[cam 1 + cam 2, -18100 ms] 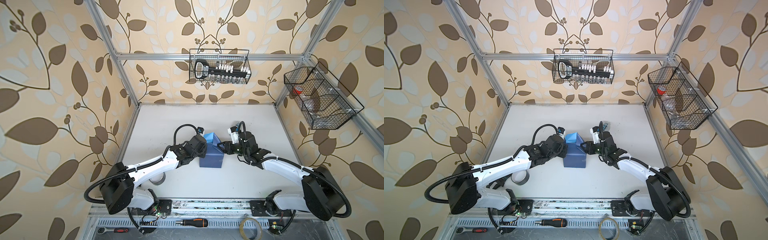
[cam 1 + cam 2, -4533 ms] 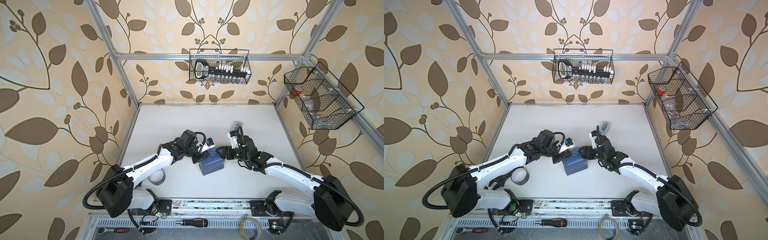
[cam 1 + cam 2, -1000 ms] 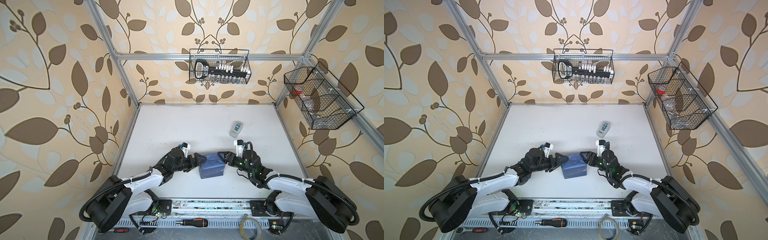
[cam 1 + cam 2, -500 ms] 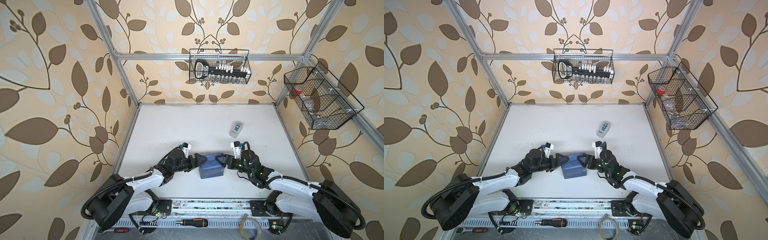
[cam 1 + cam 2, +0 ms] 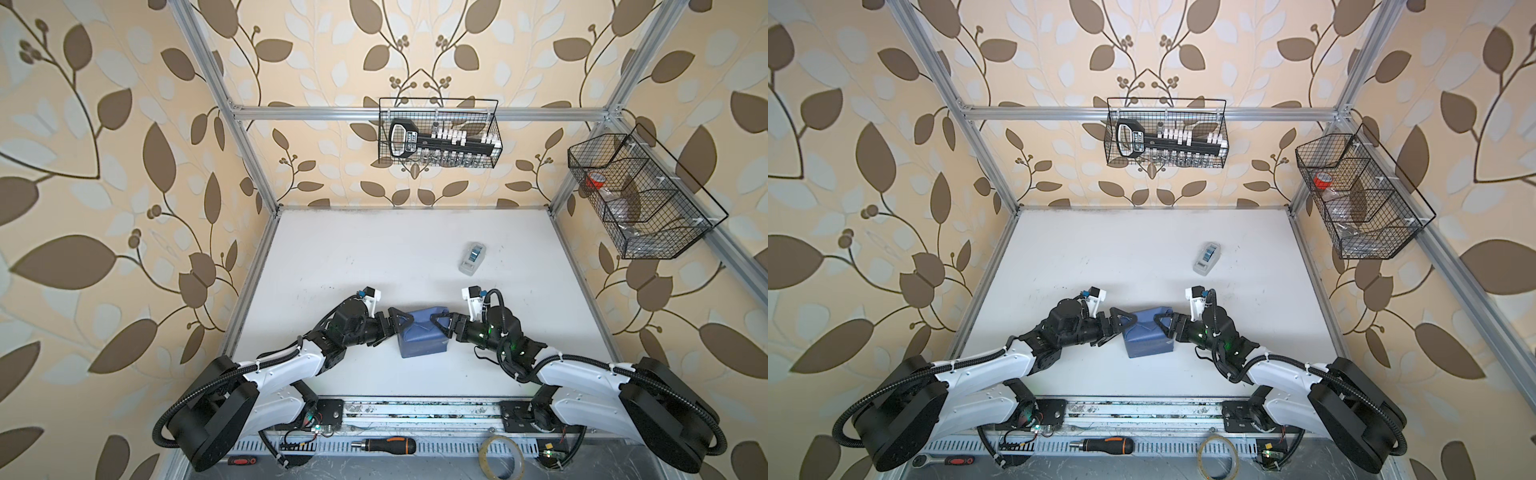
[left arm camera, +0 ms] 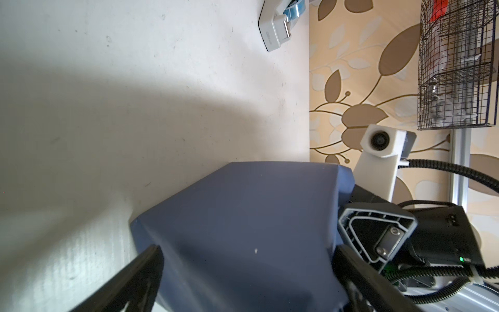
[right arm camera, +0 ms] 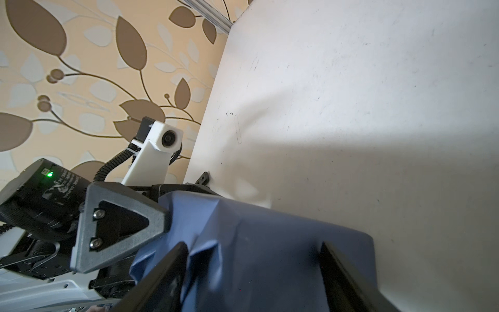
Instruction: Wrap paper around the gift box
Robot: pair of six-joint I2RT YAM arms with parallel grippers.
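Paper [image 5: 420, 325] over gift box [image 5: 422, 345], your left gripper [image 5: 400, 329] spread wide at one end, your right gripper [image 5: 443, 329] straddling the other, grip unclear

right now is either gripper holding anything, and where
Cannot tell. Left gripper and right gripper each straddle an end of the wrapped box, jaws wide.

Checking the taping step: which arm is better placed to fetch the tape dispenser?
Right, probably. The tape dispenser lies on the right half of the table, beyond the right gripper; the left gripper would have to reach across the wrapped gift box.
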